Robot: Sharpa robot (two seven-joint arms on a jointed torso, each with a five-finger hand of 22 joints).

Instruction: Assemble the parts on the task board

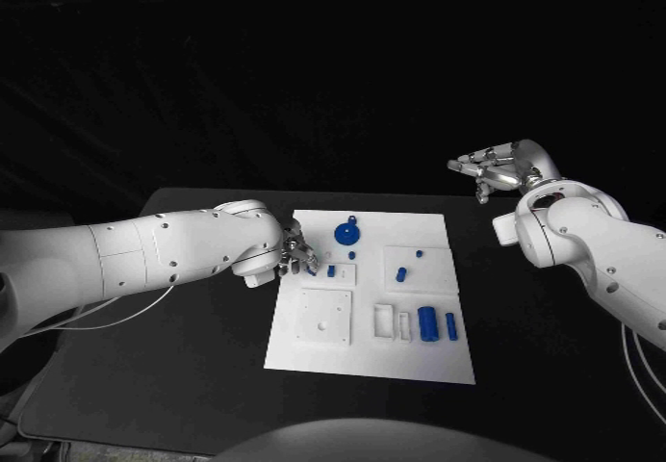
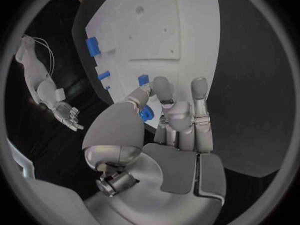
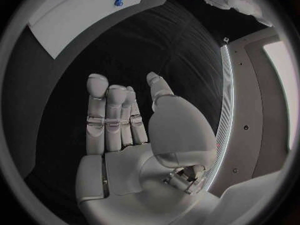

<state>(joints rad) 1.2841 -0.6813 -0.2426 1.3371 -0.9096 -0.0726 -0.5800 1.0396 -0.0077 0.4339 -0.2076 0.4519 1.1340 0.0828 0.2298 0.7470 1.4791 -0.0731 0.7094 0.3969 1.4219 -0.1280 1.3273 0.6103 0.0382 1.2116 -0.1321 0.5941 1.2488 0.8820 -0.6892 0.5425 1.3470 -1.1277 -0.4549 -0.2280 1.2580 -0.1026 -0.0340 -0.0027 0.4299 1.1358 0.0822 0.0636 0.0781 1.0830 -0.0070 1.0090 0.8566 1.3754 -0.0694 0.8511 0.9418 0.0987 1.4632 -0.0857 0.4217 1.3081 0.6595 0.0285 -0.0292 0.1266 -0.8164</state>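
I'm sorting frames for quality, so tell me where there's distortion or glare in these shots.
Head view: no bending, the task board bright against the dark table. Left wrist view: fisheye curves the board's edges; a soft highlight sits on the left hand. Right wrist view: the same curving, with a bright glare strip beside the right hand.

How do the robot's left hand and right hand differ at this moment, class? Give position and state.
The left hand is down at the task board, at its left edge; the right hand is raised beyond the table's far right corner, away from the board. The left hand's fingers curl around a small blue part; the right hand holds nothing, its fingers straight. Both are silver hands on white arms.
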